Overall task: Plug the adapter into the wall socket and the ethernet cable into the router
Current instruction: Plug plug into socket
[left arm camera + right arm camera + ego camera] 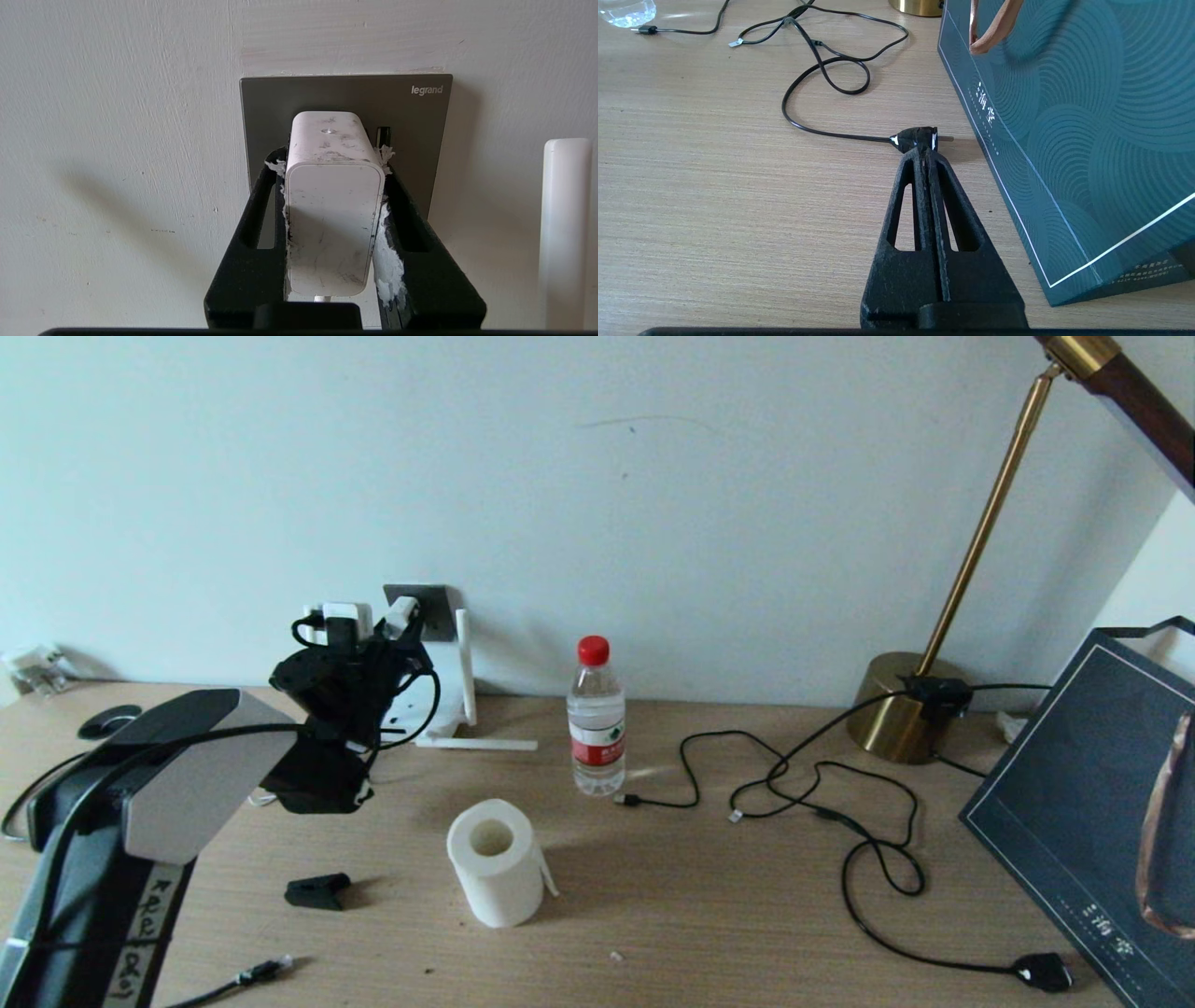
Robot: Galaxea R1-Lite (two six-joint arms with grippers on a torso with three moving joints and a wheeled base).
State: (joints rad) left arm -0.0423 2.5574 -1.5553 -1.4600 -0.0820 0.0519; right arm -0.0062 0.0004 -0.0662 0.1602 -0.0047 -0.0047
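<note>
My left gripper (pixel 400 619) reaches to the wall and is shut on the adapter (pixel 332 205), a scuffed white box clamped between the black fingers (pixel 254 242). The adapter's far end meets the dark grey wall socket (pixel 345 95); whether its pins are in is hidden. The white router (pixel 450 695) stands under the wall socket (pixel 431 602), mostly behind my gripper, with one antenna (pixel 565 233) upright. The ethernet cable (pixel 266 972) lies loose at the table's front left. My right gripper (pixel 924 151) is shut on nothing, low over the table.
A water bottle (pixel 596 719), a white paper roll (pixel 495 863) and a small black piece (pixel 317 891) stand mid-table. Black USB cables (pixel 822 784) loop towards a brass lamp base (pixel 901 709). A black plug (pixel 915 138) lies at my right fingertips, beside a dark blue bag (pixel 1087 116).
</note>
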